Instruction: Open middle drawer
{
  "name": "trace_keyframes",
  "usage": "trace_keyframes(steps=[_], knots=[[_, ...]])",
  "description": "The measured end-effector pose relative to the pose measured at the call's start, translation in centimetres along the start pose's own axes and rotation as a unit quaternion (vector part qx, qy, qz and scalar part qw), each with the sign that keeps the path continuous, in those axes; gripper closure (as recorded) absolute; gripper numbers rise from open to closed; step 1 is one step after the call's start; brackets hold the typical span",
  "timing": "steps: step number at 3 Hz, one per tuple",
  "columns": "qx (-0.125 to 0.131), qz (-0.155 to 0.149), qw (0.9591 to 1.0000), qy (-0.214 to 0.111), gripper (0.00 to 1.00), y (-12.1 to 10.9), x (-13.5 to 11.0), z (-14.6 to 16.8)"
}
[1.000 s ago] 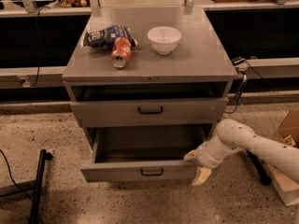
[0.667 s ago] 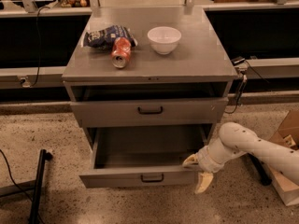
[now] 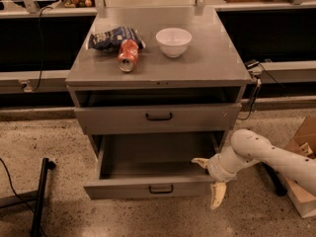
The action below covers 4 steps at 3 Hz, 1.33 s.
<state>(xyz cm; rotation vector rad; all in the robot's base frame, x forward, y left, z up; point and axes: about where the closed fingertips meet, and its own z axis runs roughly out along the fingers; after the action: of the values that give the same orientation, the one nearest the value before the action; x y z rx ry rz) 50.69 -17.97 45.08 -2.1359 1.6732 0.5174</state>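
Observation:
The grey cabinet (image 3: 207, 68) has its middle drawer (image 3: 148, 169) pulled out towards me, its inside bare, with a small black loop handle (image 3: 161, 188) on its front panel. The drawer above (image 3: 118, 118) is closed. My gripper (image 3: 209, 178) is at the right end of the open drawer's front. Its cream fingers are spread, one (image 3: 200, 161) reaching inside the drawer and the other (image 3: 217, 196) hanging outside the front panel. The white arm (image 3: 276, 157) comes in from the right. Whatever lies below the open drawer is hidden.
On the cabinet top lie a blue snack bag (image 3: 112, 36), a red can (image 3: 128, 55) on its side and a white bowl (image 3: 174, 41). A cardboard box (image 3: 302, 181) stands at the right, a black stand leg (image 3: 40, 196) at the left, and a cable (image 3: 254, 90) hangs at the cabinet's right side.
The middle drawer has slid a little further out towards me, and my gripper has moved level towards me with its front panel. The things on top have not moved.

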Motion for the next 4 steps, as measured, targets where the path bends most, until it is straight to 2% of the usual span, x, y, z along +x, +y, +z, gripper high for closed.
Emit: trace_keyframes(steps=[1, 2, 3, 4], knots=[[-0.013, 0.008, 0.9999, -0.001, 0.00, 0.1, 0.1, 0.5], [-0.055, 0.024, 0.9979, -0.023, 0.00, 1.3, 0.1, 2.6], [-0.097, 0.036, 0.9941, -0.035, 0.17, 2.8, -0.3, 4.3], [-0.102, 0.036, 0.9934, -0.037, 0.37, 3.1, -0.5, 4.3]])
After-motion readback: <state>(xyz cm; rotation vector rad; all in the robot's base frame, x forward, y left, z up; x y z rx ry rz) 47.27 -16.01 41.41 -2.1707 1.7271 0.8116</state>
